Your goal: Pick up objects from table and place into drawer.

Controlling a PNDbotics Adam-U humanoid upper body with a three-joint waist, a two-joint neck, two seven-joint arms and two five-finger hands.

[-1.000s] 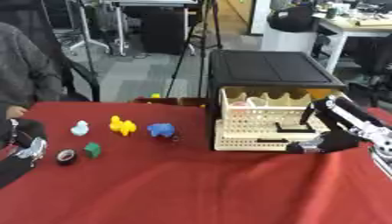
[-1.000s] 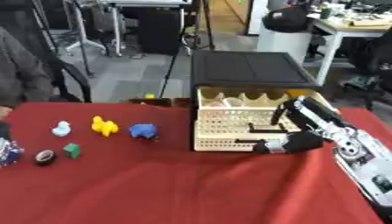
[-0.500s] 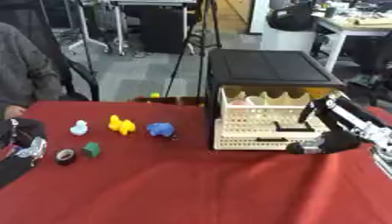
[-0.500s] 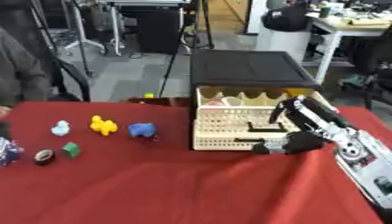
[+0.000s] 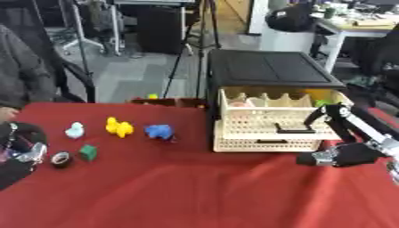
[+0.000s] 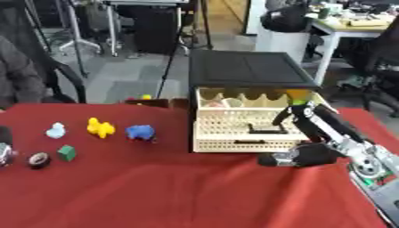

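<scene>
Red-clothed bench, drawer pulled out and waiting.
Since a second ago the right hand has barely shifted, fingers wide open, empty, beside the drawer front; the yellow duck, blue toy and green block remain unpicked, left hand idle.

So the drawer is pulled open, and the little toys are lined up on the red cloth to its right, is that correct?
Not quite: the toys lie to the left of the open drawer, not its right. The left eye view shows this; the robot's right hand is on the right.
</scene>
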